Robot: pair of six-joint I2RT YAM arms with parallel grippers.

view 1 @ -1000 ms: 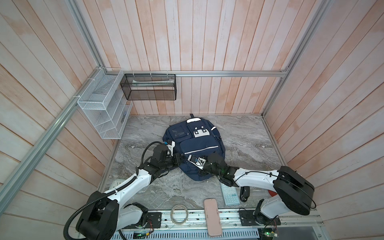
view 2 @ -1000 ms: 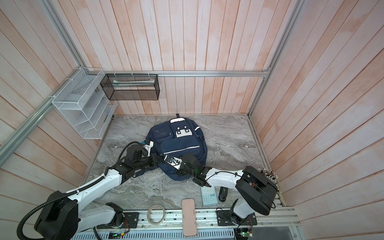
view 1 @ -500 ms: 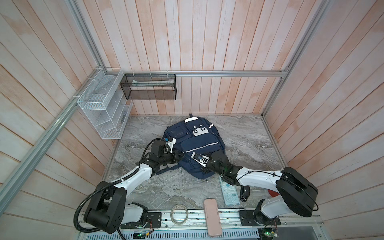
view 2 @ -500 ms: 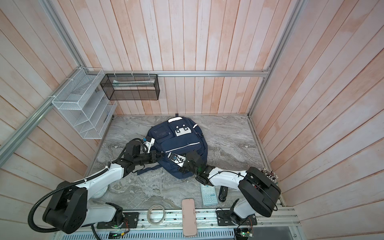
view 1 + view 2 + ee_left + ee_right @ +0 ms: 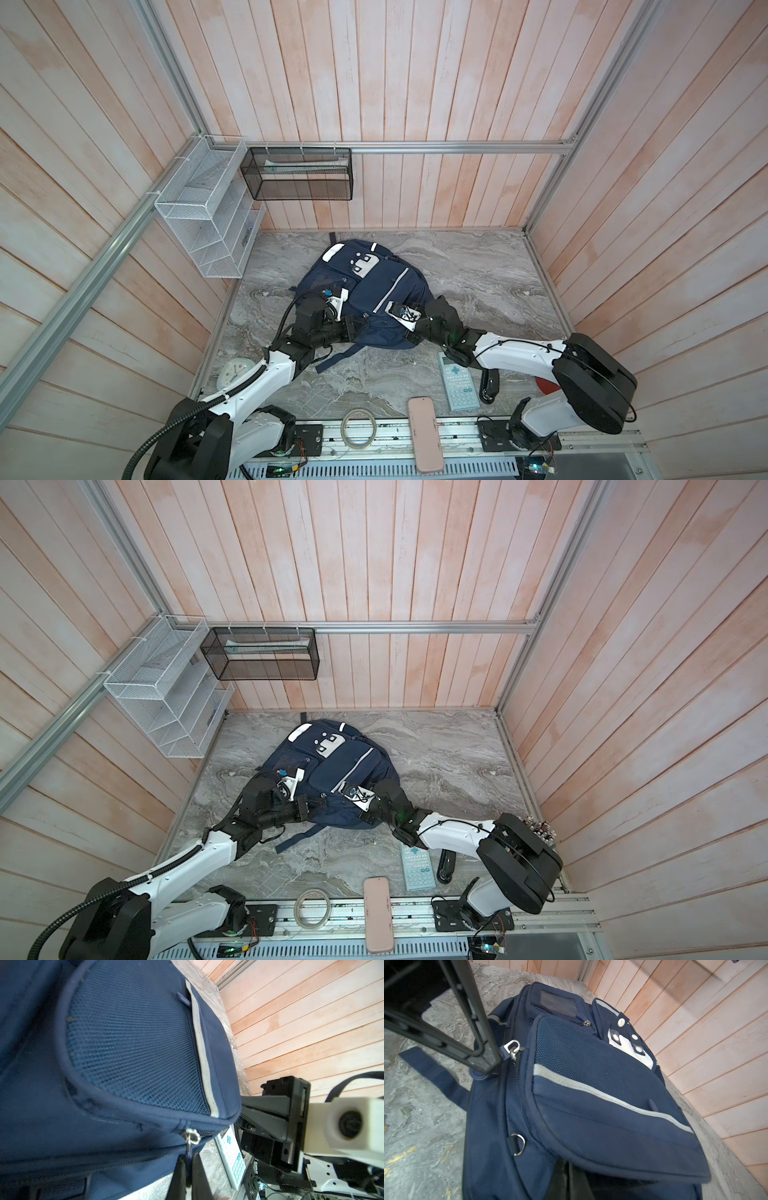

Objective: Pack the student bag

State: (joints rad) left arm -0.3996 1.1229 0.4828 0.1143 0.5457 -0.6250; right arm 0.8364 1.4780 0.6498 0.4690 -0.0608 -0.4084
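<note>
The student bag [image 5: 374, 286] [image 5: 345, 762], navy with pale stripes and a white patch, lies flat on the marble table in both top views. My left gripper [image 5: 360, 328] [image 5: 321, 806] [image 5: 188, 1159] is shut on the blue tab of a zipper pull [image 5: 191, 1138] [image 5: 512, 1048] at the bag's near edge. My right gripper [image 5: 406, 338] [image 5: 368, 817] [image 5: 566, 1167] is shut on the bag's fabric just under the front pocket's rim [image 5: 612, 1167], with its tips partly hidden by that pocket. In the right wrist view the left fingers [image 5: 481, 1064] show next to the pull.
A pale calculator [image 5: 457, 382], a black object [image 5: 488, 384] and something red [image 5: 546, 384] lie under my right arm. A pink case [image 5: 424, 434] and a tape roll [image 5: 359, 428] rest at the front rail. A clock [image 5: 237, 370] lies left. A white mesh rack [image 5: 203, 220] and a black basket [image 5: 299, 174] hang on the walls.
The bag has turned on the table, its top swinging to the left. Both grippers have kept their hold at its near edge and shifted only slightly.
</note>
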